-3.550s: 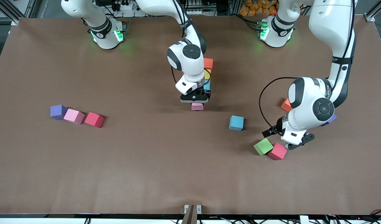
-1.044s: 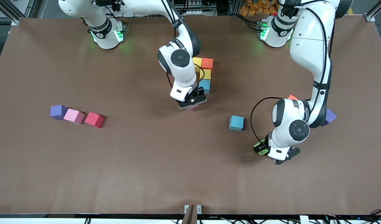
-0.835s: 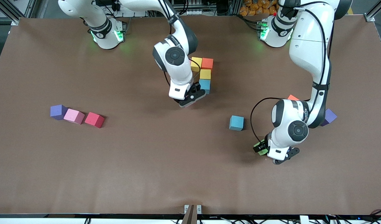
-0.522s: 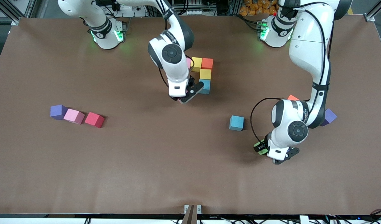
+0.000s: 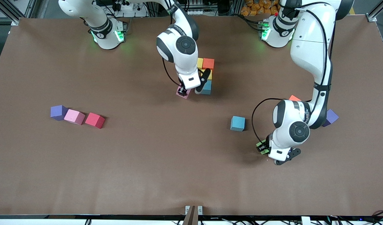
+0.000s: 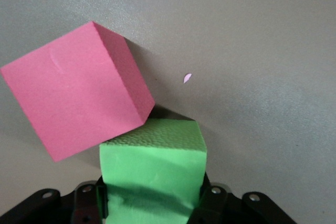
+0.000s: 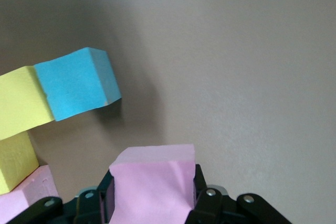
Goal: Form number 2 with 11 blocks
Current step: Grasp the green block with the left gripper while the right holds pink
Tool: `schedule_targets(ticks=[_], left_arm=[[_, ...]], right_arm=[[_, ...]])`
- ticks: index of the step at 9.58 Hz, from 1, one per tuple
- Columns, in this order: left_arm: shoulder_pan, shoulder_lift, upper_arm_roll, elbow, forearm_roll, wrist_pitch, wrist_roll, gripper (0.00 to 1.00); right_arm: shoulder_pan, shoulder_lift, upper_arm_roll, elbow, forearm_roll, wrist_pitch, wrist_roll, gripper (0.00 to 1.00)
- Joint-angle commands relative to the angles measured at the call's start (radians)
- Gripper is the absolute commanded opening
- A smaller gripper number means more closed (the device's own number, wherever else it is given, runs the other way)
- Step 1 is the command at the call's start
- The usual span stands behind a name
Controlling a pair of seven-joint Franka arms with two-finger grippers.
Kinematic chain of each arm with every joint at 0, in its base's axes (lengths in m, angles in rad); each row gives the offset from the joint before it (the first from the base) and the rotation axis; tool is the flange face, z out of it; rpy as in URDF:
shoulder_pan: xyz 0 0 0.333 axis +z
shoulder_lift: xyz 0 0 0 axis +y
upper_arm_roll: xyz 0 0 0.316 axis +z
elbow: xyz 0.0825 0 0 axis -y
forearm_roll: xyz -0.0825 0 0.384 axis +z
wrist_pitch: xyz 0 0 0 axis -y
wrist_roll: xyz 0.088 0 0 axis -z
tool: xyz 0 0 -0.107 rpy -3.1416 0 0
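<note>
Right gripper point(image 5: 185, 91) clamped on a pink block point(image 5: 182, 92), up over bare table just beside the light blue block point(image 5: 206, 87) that ends the started figure. Figure: orange block point(image 5: 208, 63), two yellow blocks point(image 5: 200, 62), light blue one nearest the front camera, another pink block point(image 7: 23, 199) against the yellows.

Left gripper point(image 5: 264, 148) pinching the green block point(image 6: 152, 169) low at the table, a red block point(image 6: 73, 90) touching its corner.

Loose light blue block point(image 5: 238, 123) near the left arm. Purple cube point(image 5: 58, 112), pink block point(image 5: 74, 117), red block point(image 5: 95, 120) in a row toward the right arm's end. Wide bare brown table point(image 5: 166, 175) along the camera-side edge.
</note>
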Motion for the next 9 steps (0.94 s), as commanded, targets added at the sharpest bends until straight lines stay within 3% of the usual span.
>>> schedule_targets(ticks=[1, 4, 6, 9], left_arm=[[-0.012, 0.011, 0.016, 0.003, -0.021, 0.007, 0.018, 0.0], [-0.012, 0.02, 0.015, 0.002, -0.021, 0.007, 0.019, 0.0], [-0.012, 0.025, 0.015, 0.002, -0.019, 0.007, 0.019, 0.0], [-0.013, 0.028, 0.016, 0.003, -0.019, 0.007, 0.019, 0.0]], right_arm=[[-0.006, -0.048, 0.017, -0.069, -0.024, 0.077, -0.116, 0.14], [-0.035, -0.081, 0.069, -0.161, -0.019, 0.2, -0.183, 0.13], [-0.116, -0.111, 0.177, -0.228, -0.019, 0.275, -0.188, 0.12], [-0.113, -0.105, 0.202, -0.273, -0.019, 0.344, -0.188, 0.12]])
